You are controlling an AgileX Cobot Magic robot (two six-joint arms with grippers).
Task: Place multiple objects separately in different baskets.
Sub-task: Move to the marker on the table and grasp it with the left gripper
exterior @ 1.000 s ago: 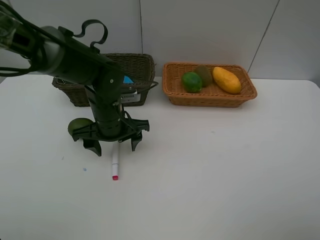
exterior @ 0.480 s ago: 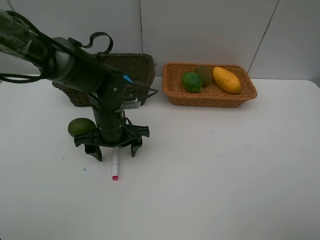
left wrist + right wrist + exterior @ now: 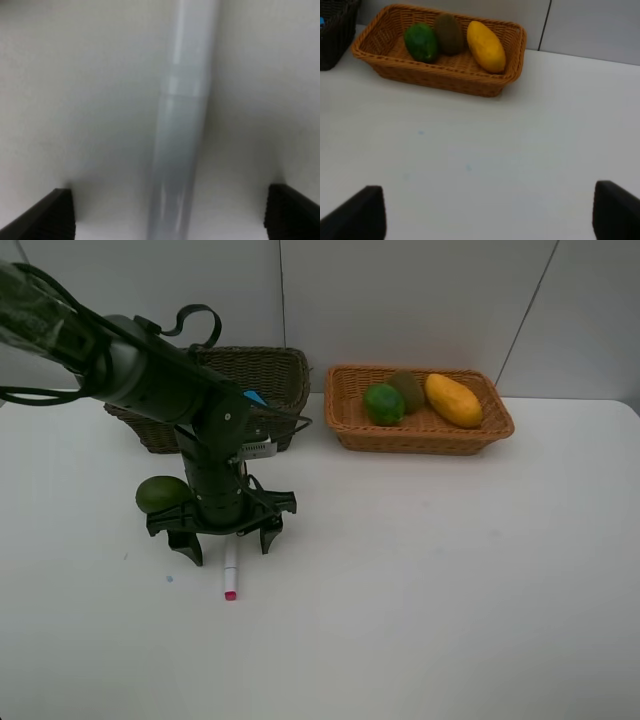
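Here, from the high camera, my left gripper (image 3: 229, 543) hangs low over the white table (image 3: 450, 580) with its jaws spread wide, one tip on each side of the white marker (image 3: 231, 573). The marker lies flat, its long axis running toward and away from the camera, its pink end nearest the camera. Just beside my left arm sits a green round fruit (image 3: 162, 494). Behind stands the dark basket (image 3: 285, 375), something blue showing at its rim; I can read no writing anywhere. The orange-tan basket (image 3: 425, 435) holds another green fruit (image 3: 383, 403), a kiwi (image 3: 407, 389) and a mango (image 3: 453, 400).

My left wrist view shows the marker (image 3: 181, 120) blurred, lying lengthwise between my parted fingertips (image 3: 50, 217), untouched.

My right wrist view shows my right fingertips (image 3: 362, 212) spread apart over bare table, holding nothing, the orange-tan basket (image 3: 445, 82) well beyond.
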